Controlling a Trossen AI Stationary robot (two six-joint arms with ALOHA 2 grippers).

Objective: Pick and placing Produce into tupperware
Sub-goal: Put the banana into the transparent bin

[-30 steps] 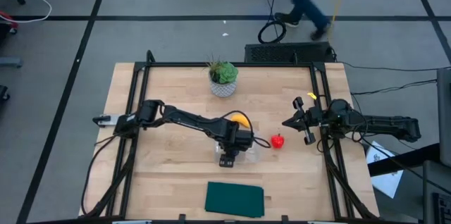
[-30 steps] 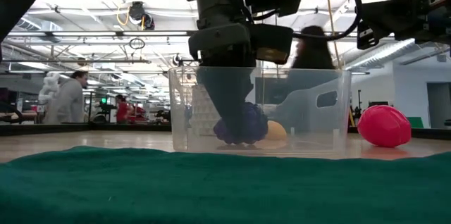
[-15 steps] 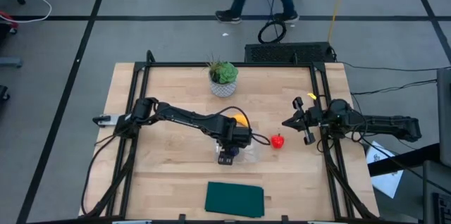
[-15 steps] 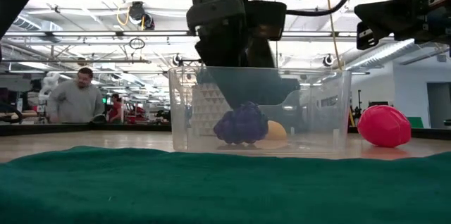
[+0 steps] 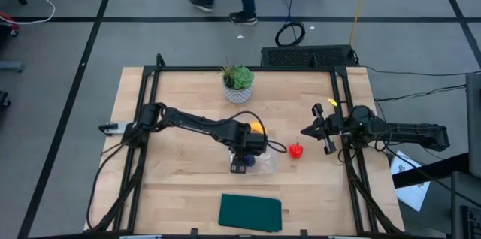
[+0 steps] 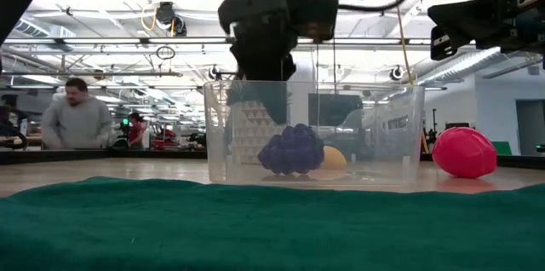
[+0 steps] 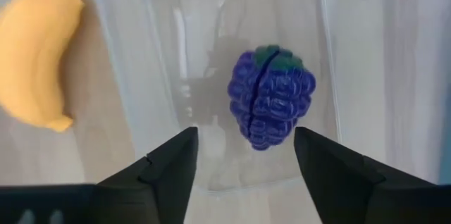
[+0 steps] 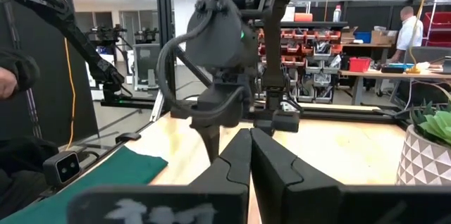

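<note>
Purple produce [image 7: 271, 97] lies in the tupperware [image 6: 400, 135] under the left gripper's [image 7: 246, 157] empty, parted fingers (banana [image 7: 35, 55] and red fruit [image 5: 297, 150] remain outside).

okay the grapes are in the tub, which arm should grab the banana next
Left, probably. The left gripper hangs open above the tupperware, with the banana just beside it. The right gripper is shut, waiting beyond the red fruit.

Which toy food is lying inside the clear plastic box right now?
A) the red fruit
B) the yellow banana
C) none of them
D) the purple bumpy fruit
D: the left wrist view shows the purple bumpy fruit lying on the floor of the clear box, while the banana lies outside its wall and the red fruit sits on the table beside it.
</note>
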